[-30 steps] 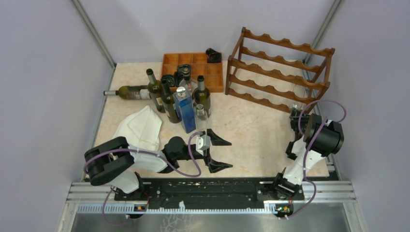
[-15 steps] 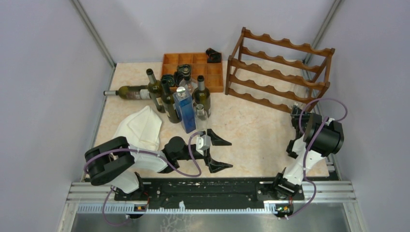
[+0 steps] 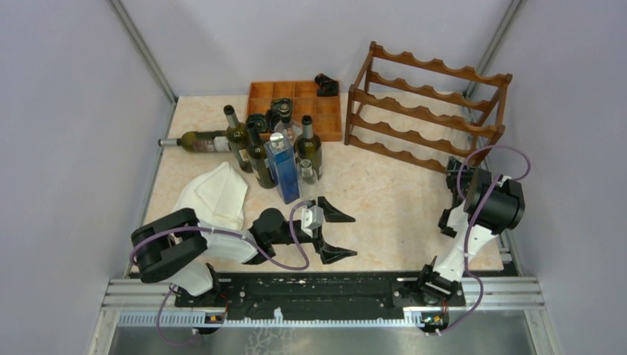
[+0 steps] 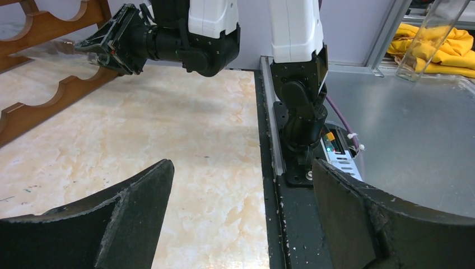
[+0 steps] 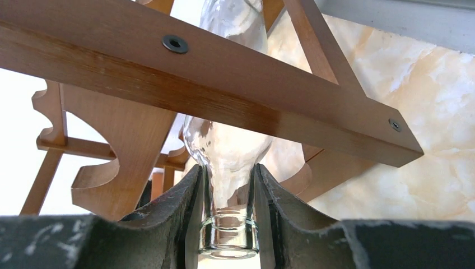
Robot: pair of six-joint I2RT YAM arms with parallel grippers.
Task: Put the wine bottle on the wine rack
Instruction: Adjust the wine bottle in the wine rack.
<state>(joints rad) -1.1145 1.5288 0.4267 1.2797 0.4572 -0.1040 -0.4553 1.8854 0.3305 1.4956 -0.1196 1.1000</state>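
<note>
The wine rack (image 3: 429,111), reddish-brown with wavy rails, stands at the back right; in the right wrist view its beams (image 5: 224,84) fill the frame. A clear glass wine bottle (image 5: 227,140) reaches into the rack's low end, under a slanting beam. My right gripper (image 5: 228,168) is shut on the bottle's neck, just above the lip. From above, the right gripper (image 3: 452,171) sits at the rack's near right corner. My left gripper (image 3: 347,237) hovers well above the table by the table's front edge, open and with nothing in it (image 4: 242,168).
A cluster of dark bottles (image 3: 259,151) and a blue bottle (image 3: 282,171) stand left of centre, one bottle (image 3: 200,140) lying flat. An orange compartment tray (image 3: 296,100) sits behind them. A white cloth (image 3: 218,194) lies at the near left.
The right arm has shifted slightly toward the rack with the bottle. The left arm has not moved.
</note>
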